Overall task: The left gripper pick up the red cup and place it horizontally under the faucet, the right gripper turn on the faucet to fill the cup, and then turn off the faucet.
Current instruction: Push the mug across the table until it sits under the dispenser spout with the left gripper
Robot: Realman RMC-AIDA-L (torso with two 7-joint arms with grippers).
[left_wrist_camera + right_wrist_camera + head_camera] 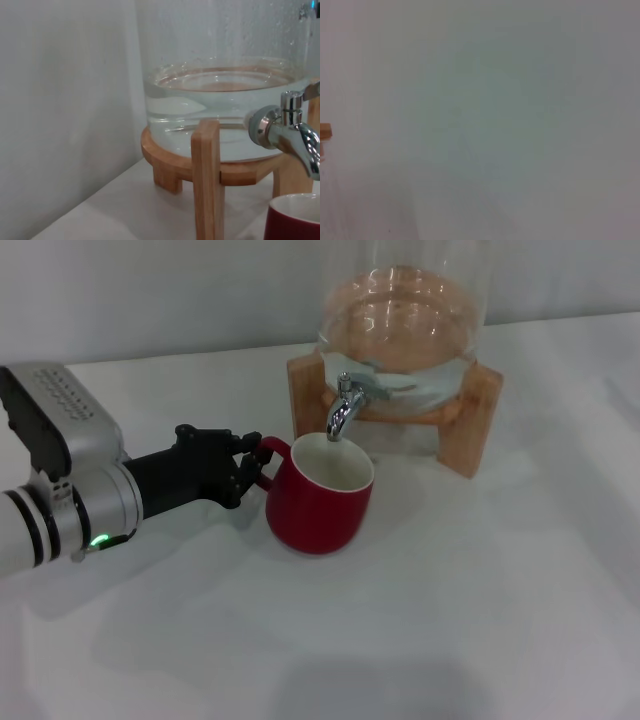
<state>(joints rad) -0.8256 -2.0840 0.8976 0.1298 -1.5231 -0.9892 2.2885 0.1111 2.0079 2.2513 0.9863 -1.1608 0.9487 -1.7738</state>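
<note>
Left end effector (250, 465) grips red cup (318, 498) below faucet (345, 403).

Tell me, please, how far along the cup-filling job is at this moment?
Done: the red cup is held tilted under the faucet spout. In hand: the left gripper is at the cup's handle. Left: the right gripper is out of view, no water is running, so opening the faucet, filling and closing it remain.
</note>
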